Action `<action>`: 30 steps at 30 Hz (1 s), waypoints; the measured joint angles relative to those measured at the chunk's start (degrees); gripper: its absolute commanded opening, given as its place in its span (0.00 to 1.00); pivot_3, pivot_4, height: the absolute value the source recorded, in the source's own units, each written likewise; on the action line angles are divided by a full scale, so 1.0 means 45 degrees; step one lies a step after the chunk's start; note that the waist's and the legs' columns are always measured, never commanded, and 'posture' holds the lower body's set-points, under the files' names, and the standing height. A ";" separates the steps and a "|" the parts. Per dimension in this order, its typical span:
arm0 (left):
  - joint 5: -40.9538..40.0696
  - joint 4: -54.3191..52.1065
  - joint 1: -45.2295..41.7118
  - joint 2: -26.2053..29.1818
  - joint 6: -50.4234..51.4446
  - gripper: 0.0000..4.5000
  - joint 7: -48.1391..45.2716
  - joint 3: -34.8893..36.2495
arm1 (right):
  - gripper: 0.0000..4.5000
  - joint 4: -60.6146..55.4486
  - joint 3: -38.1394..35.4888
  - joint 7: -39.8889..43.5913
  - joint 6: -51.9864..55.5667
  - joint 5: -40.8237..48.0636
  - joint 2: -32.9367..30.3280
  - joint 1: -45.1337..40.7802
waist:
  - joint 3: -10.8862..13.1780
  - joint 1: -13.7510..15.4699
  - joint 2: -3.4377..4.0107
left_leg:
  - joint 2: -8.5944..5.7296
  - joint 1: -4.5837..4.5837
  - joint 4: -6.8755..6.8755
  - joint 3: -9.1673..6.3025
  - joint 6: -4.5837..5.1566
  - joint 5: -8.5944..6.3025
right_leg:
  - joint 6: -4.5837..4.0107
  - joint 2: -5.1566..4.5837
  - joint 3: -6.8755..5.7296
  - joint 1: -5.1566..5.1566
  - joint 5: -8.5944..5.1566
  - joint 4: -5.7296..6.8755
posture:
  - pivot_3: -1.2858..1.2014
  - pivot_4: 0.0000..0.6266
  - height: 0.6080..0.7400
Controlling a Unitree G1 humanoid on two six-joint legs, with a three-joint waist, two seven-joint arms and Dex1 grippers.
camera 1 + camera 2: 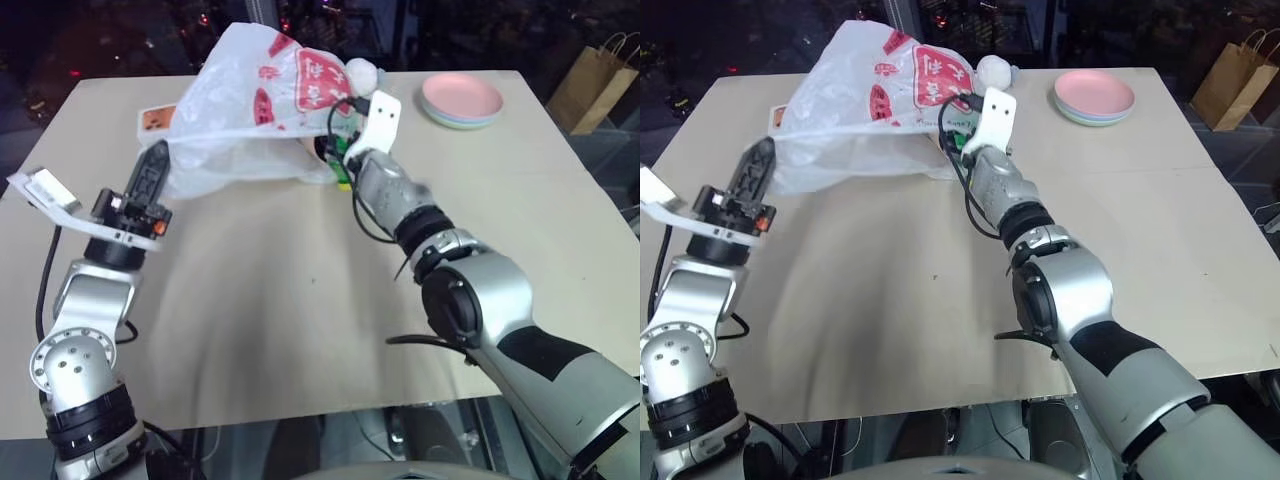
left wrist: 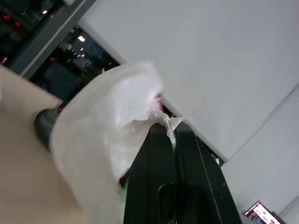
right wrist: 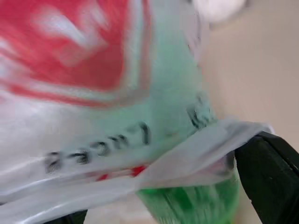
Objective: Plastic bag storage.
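Where dark room surrounds, beige table [image 1: 280, 300]

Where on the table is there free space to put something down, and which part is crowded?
The near half of the table, between the two arms and toward the front edge, is bare. The right side below the pink plates is also free. The far middle is crowded: the plastic bag, with a green bottle inside, fills it.

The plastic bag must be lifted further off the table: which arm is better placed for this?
Probably the left. The left gripper is shut on the plastic bag edge, holding it up. The right gripper stands open at the bag's other side.
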 measured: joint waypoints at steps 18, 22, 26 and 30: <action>0.0542 0.0381 0.0252 -0.0046 0.0317 0.00 -0.0235 -0.0109 | 0.99 -0.8286 0.4987 0.6732 0.7620 -0.1703 -0.1164 0.4200 | -0.0003 0.0047 -0.0005 | -0.0001 0.0003 0.0015 -0.0011 0.0000 0.0001 | 0.0001 -0.0001 -0.0011 0.0002 0.0001 0.0018 | 0.52 0.24 1.00; 0.0559 0.0381 0.0347 -0.0056 0.0376 0.00 -0.0290 -0.0110 | 0.99 -0.9400 0.5401 0.6761 0.7628 -0.2184 -0.1564 0.4509 | -0.0006 0.0037 -0.0009 | -0.0001 0.0014 0.0015 -0.0014 0.0000 0.0000 | 0.0001 0.0004 -0.0011 0.0004 0.0001 0.0025 | 0.52 0.24 1.00; 0.0556 0.0381 0.0589 -0.0055 0.0531 0.00 -0.0342 -0.0098 | 0.99 -1.0096 0.6355 0.8010 0.7368 -0.2483 -0.1966 0.5309 | -0.0006 0.0027 -0.0009 | -0.0001 0.0012 0.0018 -0.0007 0.0000 0.0000 | 0.0002 0.0003 -0.0005 0.0005 0.0001 0.0020 | 0.52 0.24 1.00; 0.0772 0.0379 0.1638 -0.0083 0.0702 0.00 -0.0578 -0.0117 | 0.99 -1.0654 0.7058 0.8982 0.6376 -0.2834 -0.2302 0.5561 | -0.0007 -0.0001 -0.0009 | 0.0000 0.0019 0.0017 -0.0007 0.0000 0.0000 | 0.0001 0.0003 -0.0003 0.0004 0.0001 0.0020 | 0.52 0.24 1.00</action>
